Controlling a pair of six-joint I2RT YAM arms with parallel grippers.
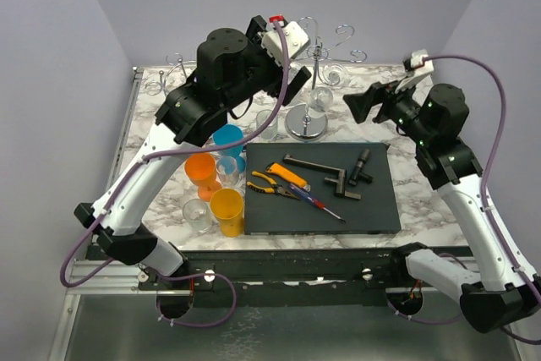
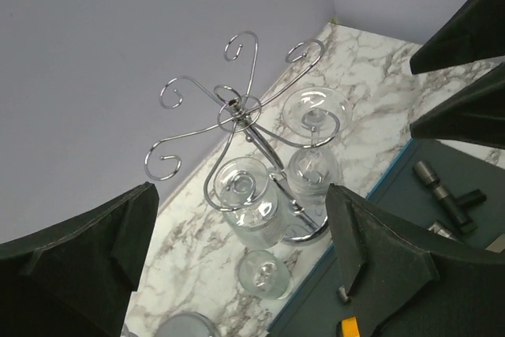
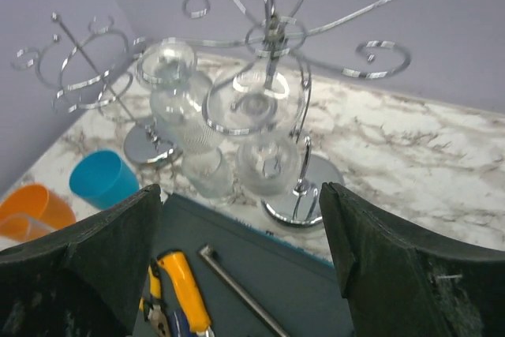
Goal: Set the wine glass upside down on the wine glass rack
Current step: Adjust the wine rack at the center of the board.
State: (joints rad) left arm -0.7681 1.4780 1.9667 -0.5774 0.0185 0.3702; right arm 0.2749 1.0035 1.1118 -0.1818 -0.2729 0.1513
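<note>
On the rack (image 2: 237, 108), a glass (image 2: 246, 209) hung bowl-down, stem upright, straight ahead of the left gripper (image 2: 241, 195), whose jaws stood wide and empty. The right gripper (image 1: 365, 104), equally wide and empty, seemed farther off, to the rack's right.

This was a robot test cell in a lab: plain lilac walls (image 1: 51, 40) boxed in a marble-look table (image 1: 423, 209) on a metal frame (image 1: 84, 275), with two arms (image 1: 144, 183) bolted at its near edge and cables (image 1: 494, 99) trailing. Staged props sat together: plastic cups (image 1: 226, 209), hand tools (image 1: 270, 182) on a dark mat (image 1: 372, 200), and wire racks (image 1: 317, 57).
</note>
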